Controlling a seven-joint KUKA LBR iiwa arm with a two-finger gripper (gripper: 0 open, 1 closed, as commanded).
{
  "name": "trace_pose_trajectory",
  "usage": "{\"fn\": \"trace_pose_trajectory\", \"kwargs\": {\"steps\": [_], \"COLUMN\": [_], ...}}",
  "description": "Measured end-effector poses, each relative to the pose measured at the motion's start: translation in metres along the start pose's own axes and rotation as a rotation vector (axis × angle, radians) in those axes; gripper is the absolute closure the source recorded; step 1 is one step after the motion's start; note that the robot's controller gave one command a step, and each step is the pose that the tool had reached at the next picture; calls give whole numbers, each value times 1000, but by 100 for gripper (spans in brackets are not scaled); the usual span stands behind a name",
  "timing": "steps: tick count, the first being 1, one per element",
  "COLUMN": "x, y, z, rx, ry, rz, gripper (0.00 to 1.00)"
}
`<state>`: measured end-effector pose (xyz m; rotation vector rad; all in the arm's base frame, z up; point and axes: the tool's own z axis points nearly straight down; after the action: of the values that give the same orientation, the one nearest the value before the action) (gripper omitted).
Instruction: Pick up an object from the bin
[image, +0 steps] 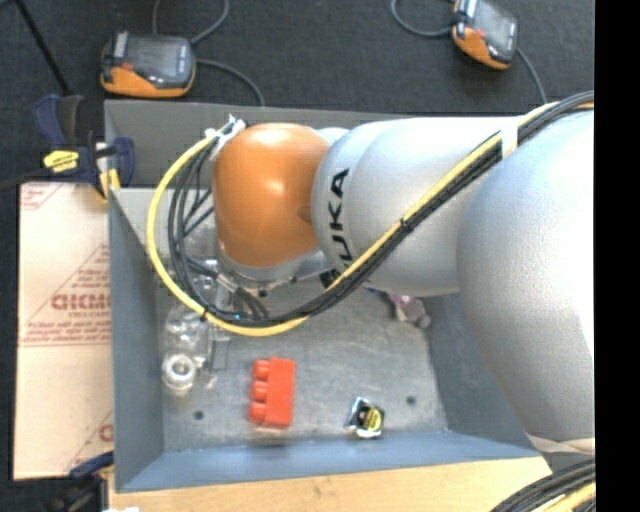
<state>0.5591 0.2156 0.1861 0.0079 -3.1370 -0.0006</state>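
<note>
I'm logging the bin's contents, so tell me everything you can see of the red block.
The red block is orange-red and looks like plastic. It is roughly rectangular, with three round studs in a row along its left side. It lies flat on the floor of the bin, near the view's lower wall, in full sight. Only the floor touches it.

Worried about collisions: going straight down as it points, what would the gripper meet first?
Likely the small clear round ring under the gripper, by the grey metal bin's left wall; depth unclear, maybe bare floor instead.
</note>
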Motion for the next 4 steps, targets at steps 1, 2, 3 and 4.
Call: {"fn": "trace_pose_trajectory", "kwargs": {"steps": [1, 2, 3, 4], "x": [65, 20, 47, 76], "y": [-44, -157, -89, -57], "z": [75, 87, 117, 112], "rx": [5, 5, 0, 6], "ry": [7, -9, -4, -31], "rz": [-8, 44, -173, -377], "gripper": [0, 0, 0, 0]}}
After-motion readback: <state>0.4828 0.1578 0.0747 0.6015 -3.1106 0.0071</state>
